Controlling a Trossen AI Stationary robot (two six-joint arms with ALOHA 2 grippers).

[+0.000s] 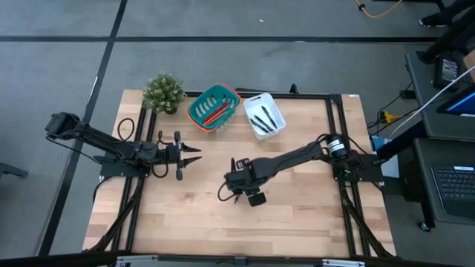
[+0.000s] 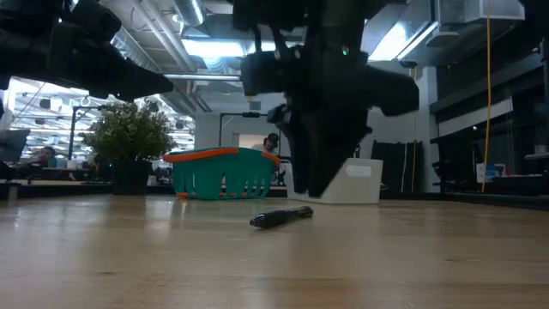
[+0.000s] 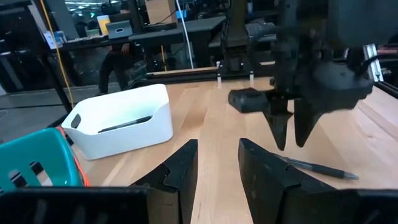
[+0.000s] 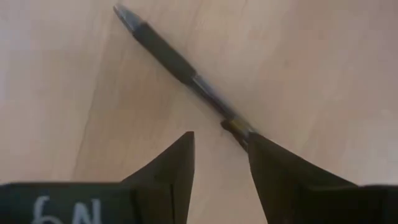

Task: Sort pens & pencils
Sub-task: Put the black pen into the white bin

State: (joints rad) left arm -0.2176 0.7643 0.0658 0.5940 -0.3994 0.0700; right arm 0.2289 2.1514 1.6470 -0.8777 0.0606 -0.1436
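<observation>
table (image 1: 297, 215): wood | on it: plant (image 1: 163, 93), basket (image 1: 214, 108), bin (image 1: 264, 116), pen (image 2: 280, 216)

We see a plant (image 1: 163, 92), a basket (image 1: 214, 108) of pencils (image 1: 215, 113) and a bin (image 1: 264, 116) of pens (image 1: 263, 121) ranged left to right along the table's (image 1: 297, 215) far edge. One pen (image 1: 224, 192) lies mid-table under the right gripper (image 1: 236, 194), with the left gripper (image 1: 194, 156) to its left.

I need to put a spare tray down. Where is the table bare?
Bare: the near half of the table, and the strip between the left gripper and right gripper. Crowded: the far edge, with plant, teal basket and white bin; a pen lies under the right gripper.
</observation>
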